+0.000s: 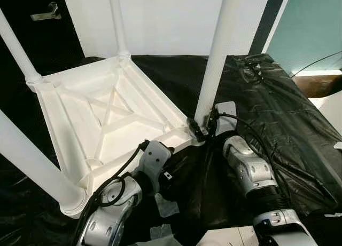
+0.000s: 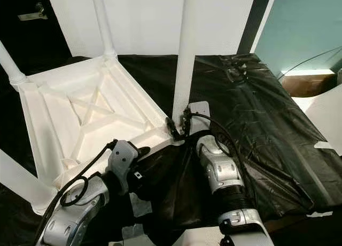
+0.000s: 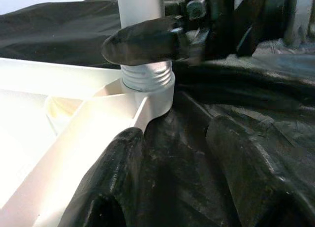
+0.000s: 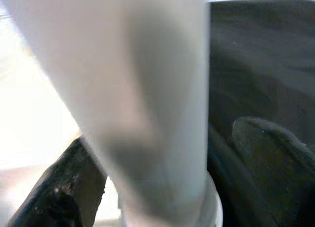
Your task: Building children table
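Note:
A white children's table [image 1: 107,118] lies upside down on a black plastic sheet [image 1: 278,112], with its ribbed underside facing up. Its legs stand upright at the corners. My right gripper [image 1: 202,129] is open around the base of the near right leg [image 1: 216,59]; one black finger [image 3: 142,40] lies across that leg just above its threaded collar [image 3: 146,75]. In the right wrist view the leg [image 4: 147,89] runs between the two fingers. My left gripper [image 3: 174,133] is open and low beside the table's near edge, one finger [image 3: 118,178] against the frame, with only sheet between the fingers.
Three other legs rise at the far corner [image 1: 120,22], the far left [image 1: 16,48] and the near left [image 1: 37,171]. A black door with a handle [image 1: 45,14] stands behind on the left. White paper scraps [image 1: 165,206] lie near my arms. A teal wall [image 1: 315,27] is on the right.

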Controlling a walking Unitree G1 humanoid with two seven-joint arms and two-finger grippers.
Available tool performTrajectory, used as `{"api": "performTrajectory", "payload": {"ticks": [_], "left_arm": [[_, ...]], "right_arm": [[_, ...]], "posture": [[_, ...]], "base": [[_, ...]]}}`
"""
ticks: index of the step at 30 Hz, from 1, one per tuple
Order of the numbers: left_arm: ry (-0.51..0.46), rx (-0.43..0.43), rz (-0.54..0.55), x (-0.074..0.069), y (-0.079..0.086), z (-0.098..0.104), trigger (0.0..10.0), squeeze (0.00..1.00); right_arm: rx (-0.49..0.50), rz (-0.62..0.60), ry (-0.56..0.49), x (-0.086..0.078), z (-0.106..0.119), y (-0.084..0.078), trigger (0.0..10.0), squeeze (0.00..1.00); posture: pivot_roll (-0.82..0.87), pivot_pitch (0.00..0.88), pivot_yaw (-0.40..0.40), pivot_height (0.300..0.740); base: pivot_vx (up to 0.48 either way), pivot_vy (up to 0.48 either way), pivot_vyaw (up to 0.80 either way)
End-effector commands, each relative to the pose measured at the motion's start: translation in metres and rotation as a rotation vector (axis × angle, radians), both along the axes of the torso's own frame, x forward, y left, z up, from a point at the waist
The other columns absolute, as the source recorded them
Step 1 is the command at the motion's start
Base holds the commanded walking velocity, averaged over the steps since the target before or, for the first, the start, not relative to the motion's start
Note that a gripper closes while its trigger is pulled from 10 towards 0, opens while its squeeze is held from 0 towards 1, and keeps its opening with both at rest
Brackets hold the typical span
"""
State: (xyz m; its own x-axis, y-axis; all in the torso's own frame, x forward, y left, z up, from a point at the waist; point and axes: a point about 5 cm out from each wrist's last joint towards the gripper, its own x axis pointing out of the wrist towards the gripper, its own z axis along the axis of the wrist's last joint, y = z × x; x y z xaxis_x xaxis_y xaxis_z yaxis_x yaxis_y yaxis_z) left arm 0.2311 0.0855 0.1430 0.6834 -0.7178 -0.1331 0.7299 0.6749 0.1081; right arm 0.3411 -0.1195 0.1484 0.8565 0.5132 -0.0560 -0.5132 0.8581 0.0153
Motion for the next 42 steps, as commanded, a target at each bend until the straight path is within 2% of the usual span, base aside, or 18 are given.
{"api": "performTrajectory", "payload": {"ticks": [1,3,7,8,10,16,17,18,19,21,30,31,32,33,40,42], "left_arm": [[0.003,0.009,0.026,0.002,0.001,-0.003,10.0,0.00],[-0.005,0.009,0.024,0.003,0.001,-0.002,10.0,0.00],[-0.014,0.007,0.023,0.005,0.001,0.000,10.0,0.00],[-0.021,0.008,0.018,0.006,0.001,0.001,10.0,0.00],[-0.023,0.010,0.013,0.007,0.000,0.001,10.0,0.00],[-0.026,0.015,0.007,0.008,0.000,0.002,10.0,0.00],[-0.028,0.015,0.005,0.009,0.000,0.002,10.0,0.00],[-0.028,0.015,0.005,0.009,0.000,0.002,10.0,0.00],[-0.029,0.015,0.004,0.009,-0.001,0.002,10.0,0.00],[-0.029,0.016,0.003,0.009,-0.001,0.002,10.0,0.00],[-0.032,0.020,-0.001,0.011,-0.001,0.001,10.0,0.00],[-0.033,0.020,-0.005,0.011,-0.001,0.001,10.0,0.00],[-0.033,0.020,-0.005,0.011,-0.001,0.001,10.0,0.00],[-0.033,0.019,-0.010,0.011,-0.002,0.001,10.0,0.00],[-0.022,0.014,-0.023,0.009,-0.006,-0.001,10.0,0.00],[-0.017,0.011,-0.030,0.008,-0.008,-0.002,10.0,0.00]], "right_arm": [[-0.014,0.087,-0.016,0.003,0.004,-0.005,10.0,0.00],[-0.069,0.159,-0.035,0.008,0.006,-0.011,10.0,0.00],[-0.118,0.219,-0.037,0.013,0.004,-0.013,10.0,0.00],[-0.156,0.289,-0.026,0.016,0.002,-0.012,10.0,0.00],[-0.174,0.346,-0.016,0.016,0.000,-0.007,10.0,0.00],[-0.209,0.434,-0.010,0.018,-0.002,0.001,10.0,0.00],[-0.219,0.457,-0.008,0.021,-0.002,0.003,4.3,0.00],[-0.219,0.457,-0.008,0.021,-0.002,0.003,4.3,0.00],[-0.227,0.452,-0.006,0.022,-0.004,0.003,0.3,0.00],[-0.232,0.448,-0.001,0.022,-0.005,0.002,0.0,0.00],[-0.206,0.429,0.024,0.023,-0.014,-0.003,0.0,0.00],[-0.196,0.418,0.030,0.022,-0.016,-0.005,2.4,0.00],[-0.196,0.418,0.030,0.022,-0.016,-0.005,2.4,0.00],[-0.175,0.404,0.037,0.021,-0.018,-0.006,10.0,0.00],[-0.123,0.337,0.067,0.017,-0.024,-0.004,10.0,0.00],[-0.107,0.281,0.060,0.014,-0.026,0.000,10.0,0.00]], "posture": [[0.12,0.006,-0.051,0.740],[0.12,0.000,-0.051,0.740],[0.11,0.000,-0.046,0.740],[0.11,0.000,-0.046,0.740],[0.11,0.000,-0.042,0.740],[0.11,0.000,-0.039,0.740],[0.11,0.000,-0.039,0.740],[0.11,0.000,-0.039,0.740],[0.12,0.000,-0.039,0.740],[0.12,0.000,-0.040,0.740],[0.11,0.000,-0.034,0.740],[0.10,0.000,-0.034,0.740],[0.10,0.000,-0.034,0.740],[0.10,0.000,-0.035,0.740],[0.09,0.000,-0.037,0.740],[0.09,0.000,-0.043,0.740]], "base": [[0.000,0.000,0.00],[0.000,0.000,0.00],[0.000,0.000,0.00],[0.000,0.000,0.00],[0.000,0.000,0.00],[0.000,0.000,0.00],[0.000,0.000,0.00],[0.000,0.000,0.00],[0.000,0.000,0.00],[0.000,0.000,0.00],[0.000,0.000,0.00],[0.000,0.000,0.00],[0.000,0.000,0.00],[0.000,0.000,0.00],[0.000,0.000,0.00],[0.000,0.000,0.00]]}}
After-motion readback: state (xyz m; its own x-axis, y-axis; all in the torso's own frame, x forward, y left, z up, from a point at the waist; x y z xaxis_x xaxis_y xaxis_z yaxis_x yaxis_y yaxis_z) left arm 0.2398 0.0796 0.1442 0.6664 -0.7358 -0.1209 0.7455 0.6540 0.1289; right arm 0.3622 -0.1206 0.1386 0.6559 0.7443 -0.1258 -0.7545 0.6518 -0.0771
